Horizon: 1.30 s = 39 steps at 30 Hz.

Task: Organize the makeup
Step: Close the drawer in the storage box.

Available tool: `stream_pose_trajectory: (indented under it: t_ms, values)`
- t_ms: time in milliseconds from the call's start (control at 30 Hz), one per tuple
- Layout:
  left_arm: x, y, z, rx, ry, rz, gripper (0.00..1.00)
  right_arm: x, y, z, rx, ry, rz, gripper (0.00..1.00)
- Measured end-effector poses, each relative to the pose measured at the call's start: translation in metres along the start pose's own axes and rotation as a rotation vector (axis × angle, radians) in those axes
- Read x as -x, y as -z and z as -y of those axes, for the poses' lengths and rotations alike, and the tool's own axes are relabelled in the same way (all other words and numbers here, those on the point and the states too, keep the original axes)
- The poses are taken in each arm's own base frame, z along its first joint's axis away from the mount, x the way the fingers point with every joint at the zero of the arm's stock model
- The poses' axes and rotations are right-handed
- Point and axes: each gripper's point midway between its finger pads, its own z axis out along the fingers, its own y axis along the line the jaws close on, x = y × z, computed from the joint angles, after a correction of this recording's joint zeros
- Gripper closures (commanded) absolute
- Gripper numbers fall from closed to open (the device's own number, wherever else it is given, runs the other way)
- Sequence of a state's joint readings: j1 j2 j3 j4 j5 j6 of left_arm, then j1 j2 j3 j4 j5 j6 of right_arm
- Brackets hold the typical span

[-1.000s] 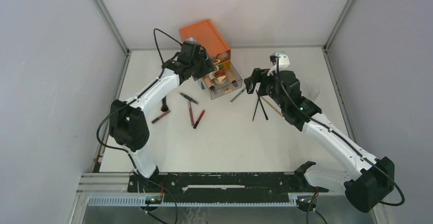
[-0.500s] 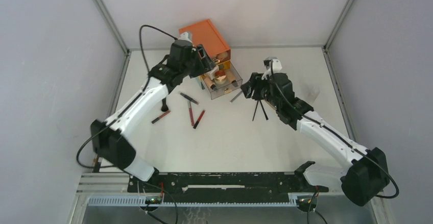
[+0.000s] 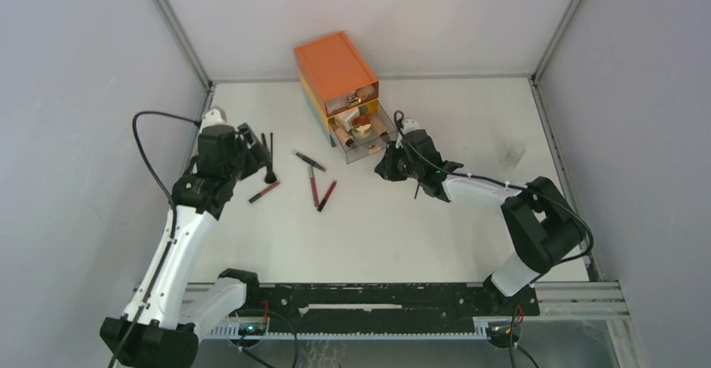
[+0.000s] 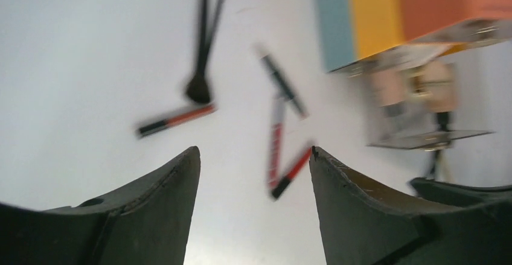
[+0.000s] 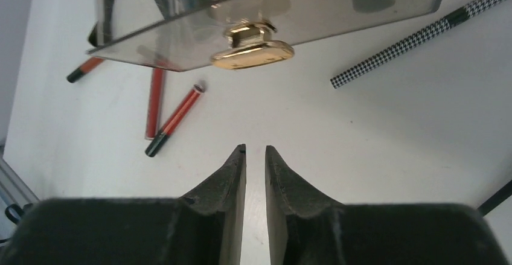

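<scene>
Top view: red pencils (image 3: 312, 186) are seen loose on the worktop (image 3: 377, 234), centre-left, near the orange chest (image 3: 335, 62). Black brushes (image 3: 270, 163) lie just beside the left claw (image 3: 251, 146). The right claw (image 3: 384, 169) is held low by the clear drawer (image 3: 365, 143).

Left wrist: claw is spread wide and empty, w/ pencils beyond.

Right wrist: claw is nearly closed, nothing gripped. A checked pencil (image 5: 422, 35) lies far right.

Pencils are judged light, stiff and prone to roll; best pinched mid-shaft.

plenty of open counter (image 3: 377, 242) up front, red pencils (image 3: 320, 190) strewn mid-left, black brushes (image 3: 269, 152) beside left tool (image 4: 253, 156), pulled-out clear drawer (image 5: 272, 17) just ahead of right tool (image 5: 255, 150)
</scene>
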State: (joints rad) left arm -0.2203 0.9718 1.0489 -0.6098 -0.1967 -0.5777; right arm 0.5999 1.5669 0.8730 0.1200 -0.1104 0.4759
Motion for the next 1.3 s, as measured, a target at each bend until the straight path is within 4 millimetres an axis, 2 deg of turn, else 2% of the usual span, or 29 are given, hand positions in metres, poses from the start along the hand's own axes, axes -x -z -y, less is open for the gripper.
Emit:
stream_pose_trajectory:
  t_ms: [67,133,333,500,733,933,1200,1300]
  values:
    - [-0.018,0.004,-0.035,0.099,0.002,-0.034,0.28,-0.008,-0.008,0.007,-0.013,-0.009,-0.024,0.76]
    - [-0.034,0.01,-0.056,0.157,-0.004,-0.063,0.28,-0.008,-0.016,0.011,-0.019,-0.015,-0.032,0.77]
    - [-0.071,0.015,-0.079,0.202,-0.019,-0.135,0.25,0.019,-0.038,0.01,-0.006,-0.026,0.01,0.77]
    - [-0.085,0.012,-0.081,0.193,-0.021,-0.178,0.23,0.035,-0.054,0.007,0.005,-0.026,0.019,0.77]
    - [-0.082,0.01,-0.072,0.152,-0.015,-0.168,0.23,0.064,-0.078,-0.002,0.021,-0.022,0.062,0.77]
    - [-0.08,0.009,-0.071,0.141,-0.023,-0.161,0.22,0.088,-0.09,-0.013,0.045,-0.017,0.109,0.77]
    - [-0.08,0.007,-0.068,0.125,-0.034,-0.164,0.22,0.092,-0.092,-0.012,0.045,-0.032,0.116,0.76]
    - [-0.08,0.006,-0.066,0.117,-0.036,-0.165,0.22,0.09,-0.082,-0.008,0.038,-0.029,0.12,0.76]
